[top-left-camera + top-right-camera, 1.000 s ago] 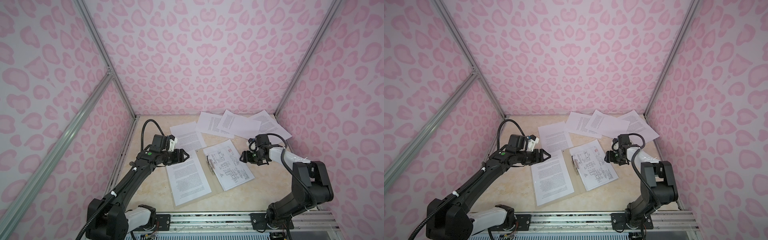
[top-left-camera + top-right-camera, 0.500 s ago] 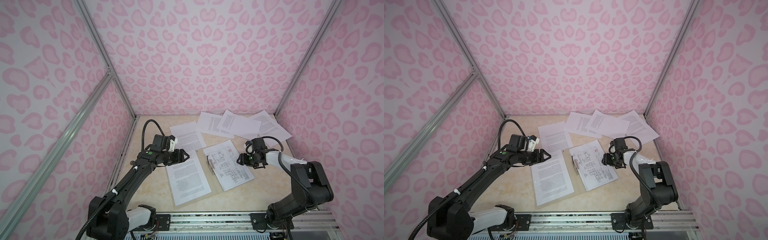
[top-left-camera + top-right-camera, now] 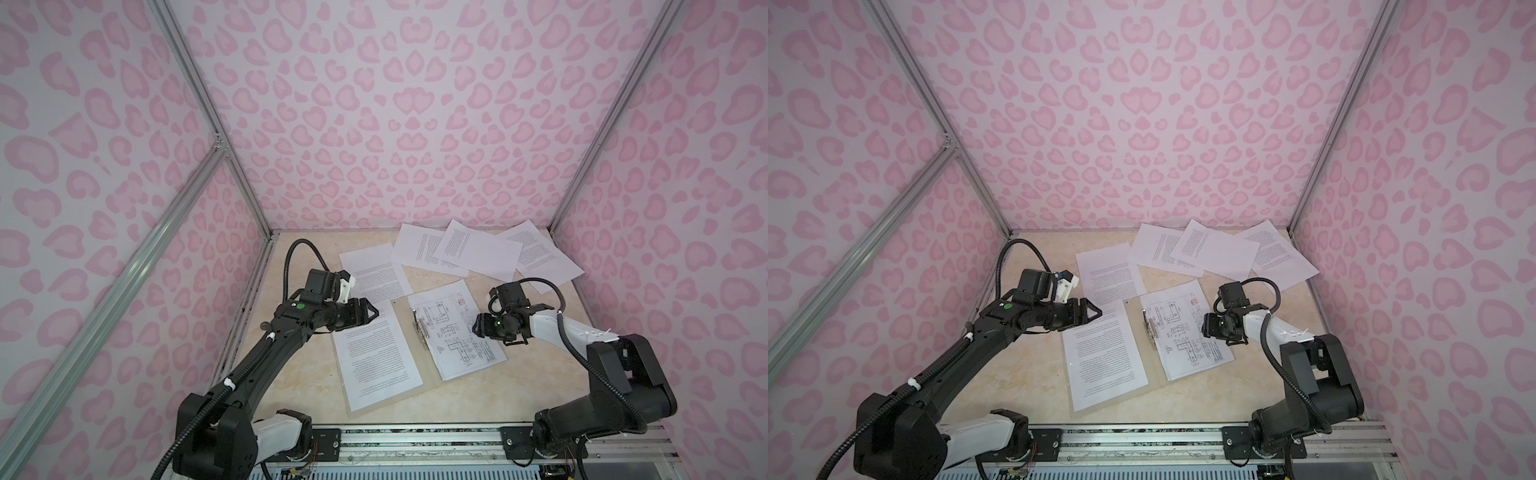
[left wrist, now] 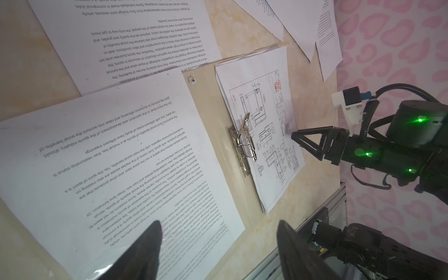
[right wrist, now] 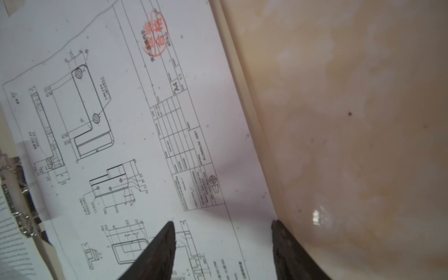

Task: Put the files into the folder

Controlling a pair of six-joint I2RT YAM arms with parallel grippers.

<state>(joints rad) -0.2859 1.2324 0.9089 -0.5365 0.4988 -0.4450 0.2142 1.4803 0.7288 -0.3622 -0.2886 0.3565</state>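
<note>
The table (image 3: 299, 374) is carrying the folder (image 3: 405, 320), which is lying open with a text sheet (image 3: 374, 357) on its left leaf and the drawing sheet (image 3: 451, 328) on its right. More files (image 3: 478, 251) are lying loose toward the far wall. My left gripper (image 3: 372, 313) is hanging wide and empty over the text sheet. My right gripper (image 5: 221, 224) is hovering part-spread, holding nothing, straddling the drawing sheet's outer edge. Pinching here, I'm risking a crease, or dragging the sheet askew against the clip (image 4: 243, 145) — thin paper is giving my fingertips (image 5: 167, 232) little to bite.
</note>
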